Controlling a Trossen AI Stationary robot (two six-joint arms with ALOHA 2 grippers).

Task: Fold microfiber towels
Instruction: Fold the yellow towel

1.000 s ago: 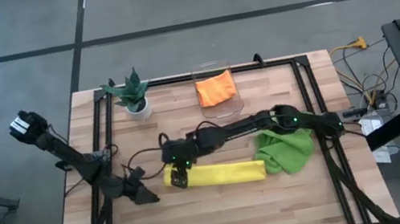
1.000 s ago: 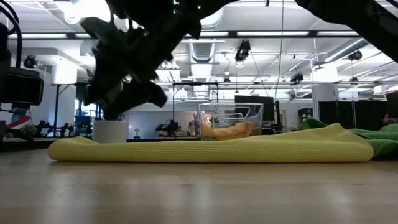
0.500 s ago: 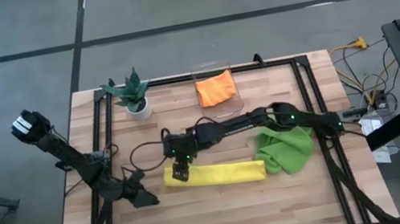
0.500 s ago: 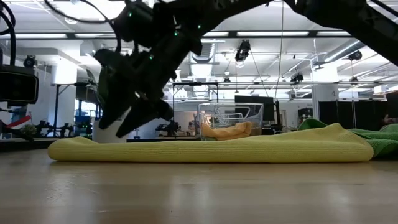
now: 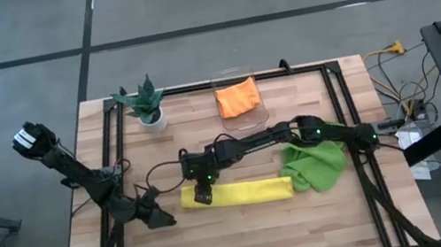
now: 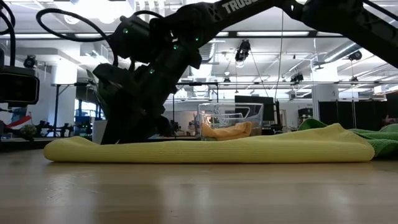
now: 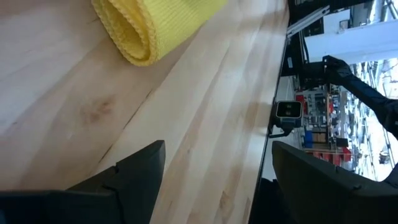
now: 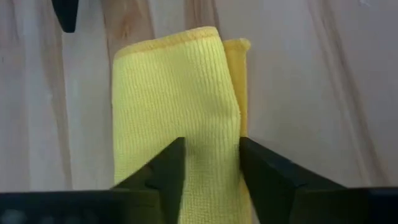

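White "TRUS" lettering showed on the right arm; its right gripper (image 8: pixel 208 165) was closing on the yellow towel (image 5: pixel 237 193). Left gripper (image 7: pixel 214 168) gaped, released.

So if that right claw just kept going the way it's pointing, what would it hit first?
Almost certainly the folded yellow towel. The right gripper points down at the towel's left end, with its fingers either side of a ridge of the cloth; the wooden table lies right beneath.
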